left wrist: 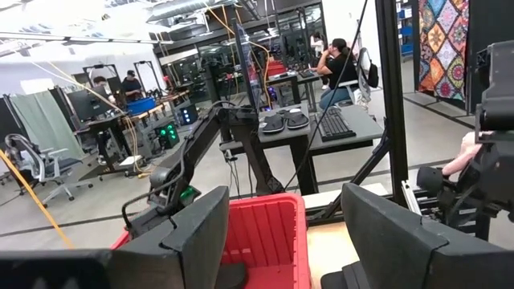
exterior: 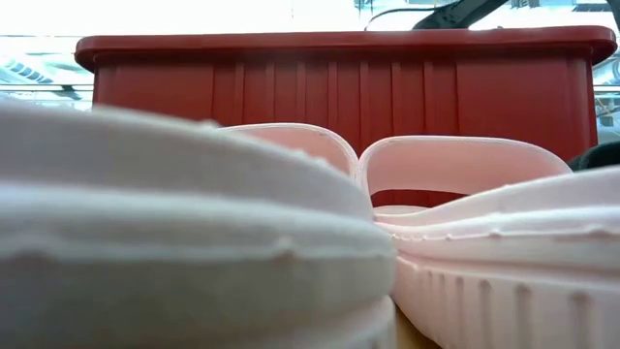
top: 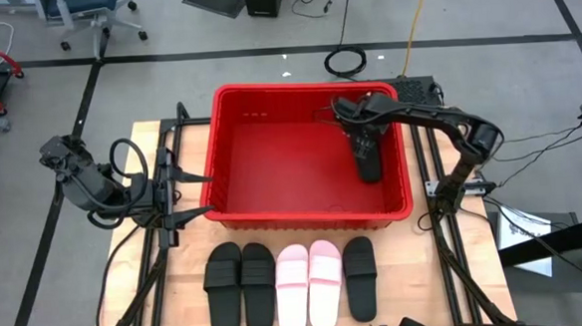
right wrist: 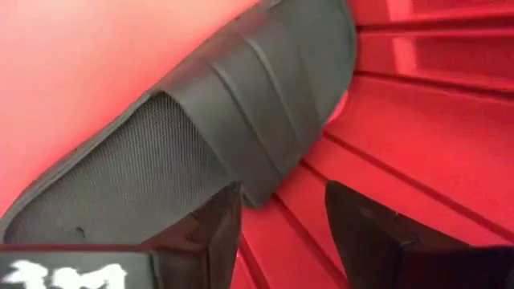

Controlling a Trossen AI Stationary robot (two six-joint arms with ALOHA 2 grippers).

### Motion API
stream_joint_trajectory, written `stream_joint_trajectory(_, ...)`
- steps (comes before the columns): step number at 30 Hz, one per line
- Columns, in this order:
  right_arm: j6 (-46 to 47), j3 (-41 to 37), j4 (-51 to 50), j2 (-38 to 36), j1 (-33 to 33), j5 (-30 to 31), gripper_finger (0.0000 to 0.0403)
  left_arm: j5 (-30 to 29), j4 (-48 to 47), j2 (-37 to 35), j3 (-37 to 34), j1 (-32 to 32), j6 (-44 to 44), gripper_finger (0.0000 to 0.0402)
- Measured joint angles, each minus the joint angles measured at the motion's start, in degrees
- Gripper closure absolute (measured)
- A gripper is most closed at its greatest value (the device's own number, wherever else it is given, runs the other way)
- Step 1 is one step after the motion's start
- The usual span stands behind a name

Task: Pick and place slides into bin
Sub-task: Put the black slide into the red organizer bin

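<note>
right wrist view alone shows right gripper (right wrist: 277, 221) spread beside black slide (right wrist: 201, 120).

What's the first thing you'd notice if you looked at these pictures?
The big red bin in the middle of the table, with the right tool reaching inside just above a black slide. Next, the row of five slides in front of the bin: two black, two pink, one more black. The left tool waits open by the bin's left side.

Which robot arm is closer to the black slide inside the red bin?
The right. Its gripper hangs right above the black slide inside the bin; the left gripper waits outside the bin's left wall.
</note>
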Motion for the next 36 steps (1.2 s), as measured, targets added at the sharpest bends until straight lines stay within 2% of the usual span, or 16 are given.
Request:
stream_joint_trajectory(10,-0.13,0.00,8.53,-12.08,2.89,-0.64,0.0234,0.00,-0.57,-0.02,0.00,-0.01,-0.02,0.0153)
stream_joint_trajectory(16,-0.18,0.00,17.35,-19.64,6.65,-9.13,0.0234,0.00,-0.91,0.00,0.00,-0.02,-1.08,0.0153)
stream_joint_trajectory(22,1.70,0.00,30.24,-26.16,11.36,-15.01,0.0234,-0.04,-1.25,-0.04,0.00,-0.68,-1.11,0.0153)
stream_joint_trajectory(26,5.77,0.00,39.30,-29.35,14.63,-22.01,0.0234,-0.08,-1.33,-0.44,0.00,-1.13,-0.66,0.0153)
stream_joint_trajectory(33,10.71,0.00,55.42,-30.99,21.88,-40.44,0.0234,-0.09,-3.10,-1.14,0.00,-1.19,-0.37,0.0153)
stream_joint_trajectory(36,11.18,0.00,61.10,-30.97,25.86,-45.53,0.0234,-0.13,-2.63,-1.20,0.00,-1.17,0.26,0.0153)
